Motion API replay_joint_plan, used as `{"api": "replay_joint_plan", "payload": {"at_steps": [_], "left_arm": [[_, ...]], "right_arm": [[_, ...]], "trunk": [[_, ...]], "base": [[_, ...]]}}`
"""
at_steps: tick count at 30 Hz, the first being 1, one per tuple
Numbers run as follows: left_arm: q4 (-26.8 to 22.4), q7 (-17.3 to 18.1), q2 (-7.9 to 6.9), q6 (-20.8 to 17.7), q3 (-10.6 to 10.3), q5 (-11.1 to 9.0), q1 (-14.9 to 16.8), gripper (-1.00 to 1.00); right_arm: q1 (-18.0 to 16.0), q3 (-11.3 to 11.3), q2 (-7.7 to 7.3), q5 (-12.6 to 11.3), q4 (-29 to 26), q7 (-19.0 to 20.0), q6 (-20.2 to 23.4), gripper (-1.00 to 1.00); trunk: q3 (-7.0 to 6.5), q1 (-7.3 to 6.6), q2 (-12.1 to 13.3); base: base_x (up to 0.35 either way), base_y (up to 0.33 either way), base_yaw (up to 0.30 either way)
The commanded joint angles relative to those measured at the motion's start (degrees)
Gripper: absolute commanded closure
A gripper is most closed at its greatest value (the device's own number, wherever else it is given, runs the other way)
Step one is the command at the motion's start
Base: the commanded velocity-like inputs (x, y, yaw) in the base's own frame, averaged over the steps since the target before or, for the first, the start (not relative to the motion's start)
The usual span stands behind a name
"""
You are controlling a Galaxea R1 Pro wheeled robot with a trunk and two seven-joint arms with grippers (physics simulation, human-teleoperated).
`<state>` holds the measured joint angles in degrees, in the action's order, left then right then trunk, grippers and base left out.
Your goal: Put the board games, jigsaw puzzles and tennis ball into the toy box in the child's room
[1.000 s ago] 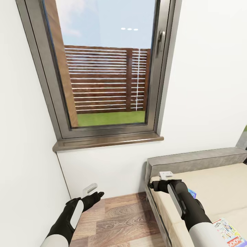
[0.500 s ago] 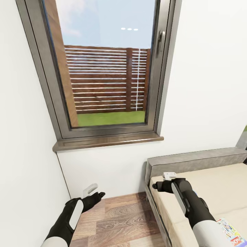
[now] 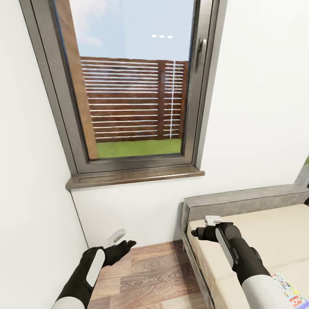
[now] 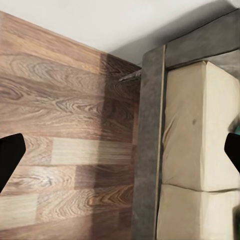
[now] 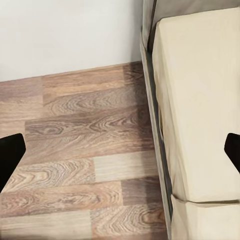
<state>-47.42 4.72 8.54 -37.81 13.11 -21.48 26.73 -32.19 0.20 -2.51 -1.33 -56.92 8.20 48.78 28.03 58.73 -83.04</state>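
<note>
The bed (image 3: 274, 231) sits below and right of the window (image 3: 133, 86). A board game (image 3: 289, 289) lies on the mattress, at the bed's near edge. The right gripper (image 3: 201, 234) hangs over the bed's corner, the left gripper (image 3: 126, 244) over the floor (image 3: 150, 274) beside the bed; both stand released

- Head view looks forward from above at the window (image 3: 133, 86), with the bed (image 3: 274, 231) low beside the right arm.
- Both wrist views look down, sharing the wood floor (image 4: 65, 130) and the bed's edge.
</note>
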Motion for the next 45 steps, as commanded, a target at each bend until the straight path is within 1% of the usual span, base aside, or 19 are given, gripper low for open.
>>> {"api": "replay_joint_plan", "payload": {"at_steps": [1, 11, 15, 16, 17, 19, 24, 26, 29, 33, 41, 45], "left_arm": [[-0.06, 0.28, 0.08, -0.39, 0.33, 0.08, 0.04, -1.0], [-0.04, 0.46, 0.08, -0.68, 0.34, -0.34, 0.0, -1.0], [-0.04, 0.51, 0.05, -0.89, 0.51, -1.0, 0.0, -1.0], [-0.06, 0.57, 0.01, -0.99, 0.56, -1.65, -0.01, -1.0], [-0.06, 0.57, 0.01, -0.99, 0.56, -1.65, -0.01, -1.0], [-0.11, 0.63, -0.03, -1.11, 0.54, -2.35, -0.01, -1.0], [-0.14, 0.69, -0.38, -1.53, 0.45, -3.17, 0.04, -1.0], [-0.14, 0.7, -0.5, -1.73, 0.44, -3.29, 0.07, -1.0], [-0.13, 0.61, -0.76, -2.24, 0.43, -3.51, 0.16, -1.0], [-0.13, 0.54, -0.91, -2.49, 0.46, -3.63, 0.25, -1.0], [-0.17, 0.12, -1.01, -2.46, 0.57, -3.67, 0.38, -1.0], [-0.19, 0.01, -1.0, -2.41, 0.58, -3.71, 0.48, -1.0]], "right_arm": [[-0.04, 0.02, -0.03, -0.11, -0.05, 0.06, 0.25, -1.0], [-0.06, 0.04, -0.03, -0.08, 0.02, 0.06, 0.39, -1.0], [-0.09, 0.02, -0.12, -0.08, 0.04, 0.06, 0.41, -1.0], [-0.16, -0.01, -0.2, -0.08, 0.06, 0.06, 0.44, -1.0], [-0.16, -0.01, -0.2, -0.08, 0.06, 0.06, 0.44, -1.0], [-0.3, -0.08, -0.29, -0.08, 0.11, 0.06, 0.47, -1.0], [-0.67, -0.88, -0.45, -0.08, 0.4, 0.06, 0.5, -1.0], [-0.74, -1.24, -0.47, -0.08, 0.51, 0.06, 0.51, -1.0], [-0.88, -2.4, -0.52, -0.08, 0.72, 0.06, 0.64, -1.0], [-1.0, -3.2, -0.54, -0.07, 0.84, 0.04, 1.36, -1.0], [-2.17, -3.92, -0.76, -0.07, 0.9, 0.03, 3.97, -1.0], [-2.91, -4.71, -1.31, -0.11, 0.92, 0.04, 4.99, -1.0]], "trunk": [[0.06, 0.0, -0.04], [0.06, 0.0, -0.04], [0.06, 0.0, -0.04], [0.06, 0.0, -0.04], [0.06, 0.0, -0.04], [0.06, 0.0, -0.04], [0.06, 0.0, -0.04], [0.42, 0.44, -0.84], [0.96, 1.1, -2.04], [1.68, 1.98, -3.65], [3.12, 3.73, -6.85], [3.83, 4.61, -8.46]], "base": [[0.0, 0.0, -0.053], [0.0, 0.0, -0.163], [0.0, 0.0, -0.241], [0.0, 0.0, -0.26], [0.0, 0.0, -0.26], [0.0, 0.0, -0.266], [0.0, 0.0, -0.273], [0.0, 0.0, -0.277], [0.0, 0.0, -0.279], [0.0, 0.0, -0.28], [0.0, 0.0, -0.281], [0.0, 0.0, -0.282]]}}
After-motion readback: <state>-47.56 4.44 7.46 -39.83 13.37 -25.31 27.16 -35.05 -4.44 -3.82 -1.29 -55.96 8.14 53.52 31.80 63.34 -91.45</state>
